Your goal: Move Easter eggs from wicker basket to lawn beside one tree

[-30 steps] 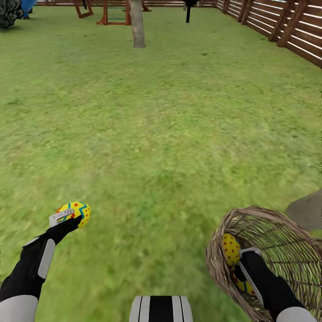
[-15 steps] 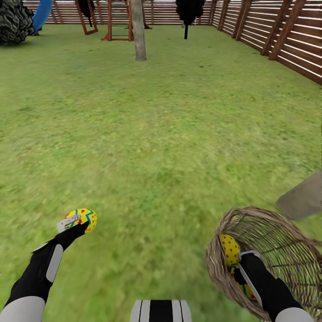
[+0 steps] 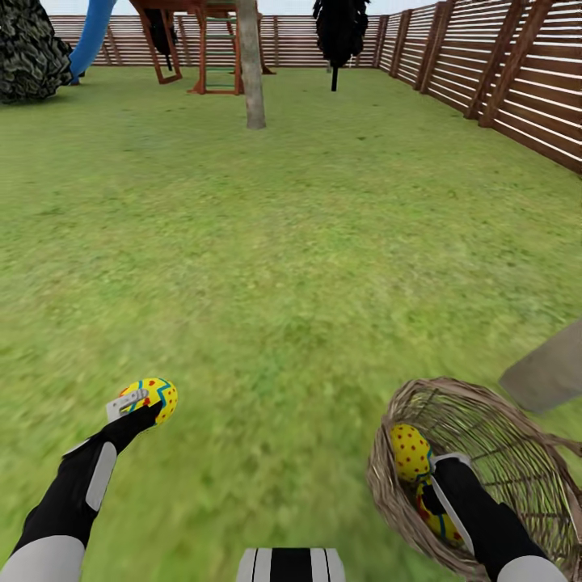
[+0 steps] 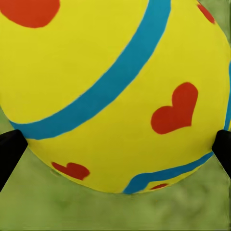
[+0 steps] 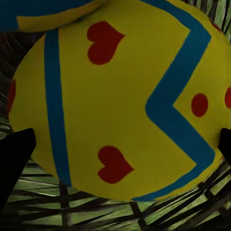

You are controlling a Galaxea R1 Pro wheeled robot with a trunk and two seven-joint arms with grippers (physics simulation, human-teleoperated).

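Left pincer [image 3: 144, 402] pinching one Easter egg [image 3: 153, 398] above lawn [image 3: 291, 242]; right pincer [image 3: 427, 477] inside wicker basket [image 3: 485, 404], apparently pinching second egg [image 5: 120, 106].

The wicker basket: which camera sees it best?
The head view: most of the round wicker basket shows on the lawn, right claw reaching inside among eggs. The right wrist view catches just dark woven strands behind an egg. The left wrist view faces another egg.

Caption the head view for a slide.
Left hand holds an egg over lawn; right hand reaches into basket with eggs.
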